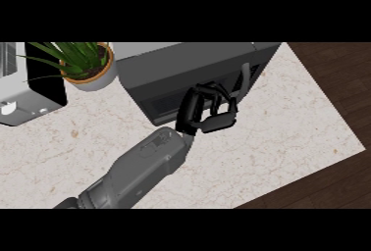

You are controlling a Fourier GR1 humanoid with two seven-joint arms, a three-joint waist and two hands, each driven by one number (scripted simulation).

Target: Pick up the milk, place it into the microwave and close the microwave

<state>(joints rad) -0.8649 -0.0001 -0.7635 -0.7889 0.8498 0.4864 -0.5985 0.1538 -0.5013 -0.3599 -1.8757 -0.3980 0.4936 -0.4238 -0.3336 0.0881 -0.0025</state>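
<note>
Silver box: a shiny machine, far to the L of the hand, at the edge of the pic. Not part of the job.
Plant: green leaves in a pale pot, up and to the L of the hand, well apart from it.
Arm: one grey forearm comes up from the low L corner.
Microwave: big dark box, just behind and above the hand. Its front w/ the window faces the hand. Door looks shut or nearly shut, can't tell for sure.
Hand: left hand sits right at the microwave front. Fingers are bent in, and no carton shows in them. Can't tell if they touch the door.
Handle: a grey bar, just up and R of the hand.
Milk: not seen anywhere. My guess is it's inside the box already, but the pic doesn't show it.
How milk would handle: prob. a light carton, a bit squashy, smooth sides, tall so it tips easy. Best to hold it round the middle, thumb on one side, fingers on the other, and keep it upright.
Counter: pale stone top, under and to the R of the hand.
Floor: dark wood, far R of the hand.
Other hand: not in the pic.
</note>
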